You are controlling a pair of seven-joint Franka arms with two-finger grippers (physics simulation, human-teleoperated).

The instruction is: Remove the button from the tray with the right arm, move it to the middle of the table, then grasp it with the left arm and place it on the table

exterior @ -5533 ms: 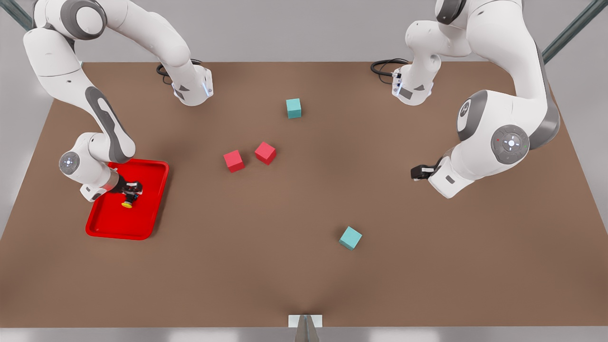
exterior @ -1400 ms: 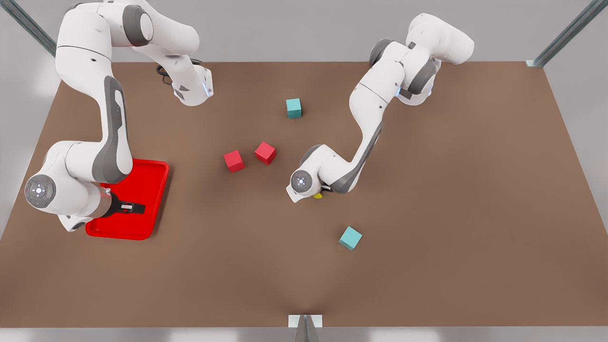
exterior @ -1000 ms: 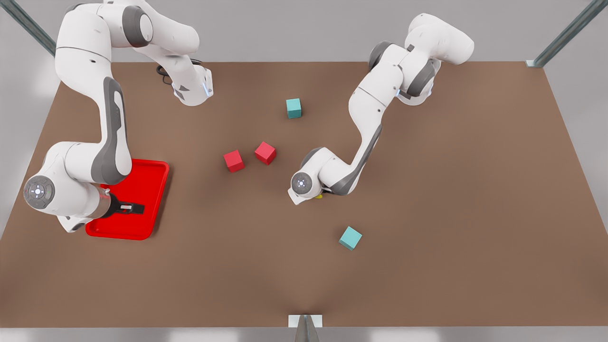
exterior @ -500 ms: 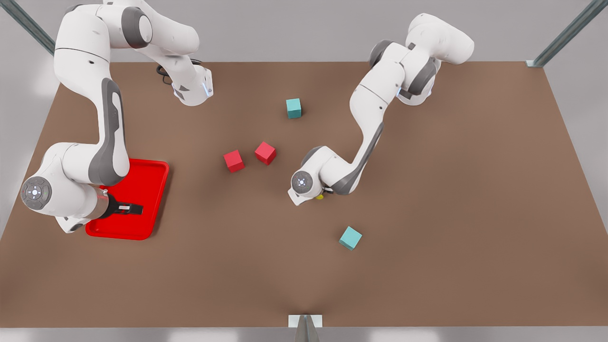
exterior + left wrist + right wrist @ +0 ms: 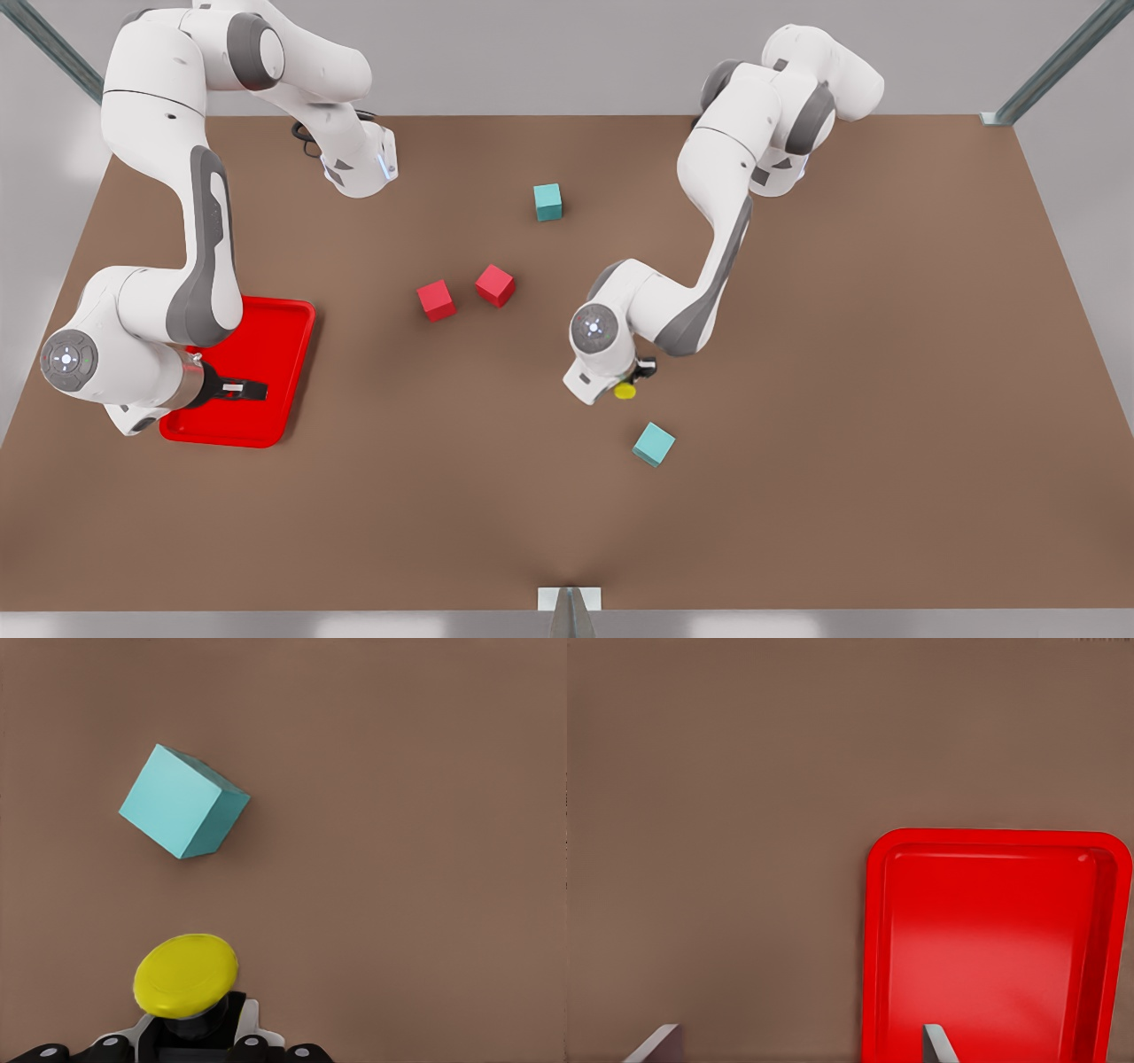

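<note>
Gripping the button [image 5: 625, 389] by its black body, my left gripper [image 5: 640, 372] hangs over the middle of the table [image 5: 797, 443], its fingers [image 5: 250, 1026] closed on either side of the body while the round yellow cap sticks out past them. In the left wrist view the cap [image 5: 186, 973] sits just in front of my fingertips, and whether the button touches the tabletop I cannot tell. A teal cube [image 5: 653, 443] lies near it, toward the table's near edge in the front view. Two red cubes [image 5: 436, 299] [image 5: 494, 285] rest close together toward the front view's left of my left arm, and a second teal cube [image 5: 547, 201] sits farther back. My right gripper [image 5: 237, 389] waits above the red tray [image 5: 283, 354] at the front view's left, fingers [image 5: 936, 1043] spread apart and holding nothing. The tray lies flat on the table.
</note>
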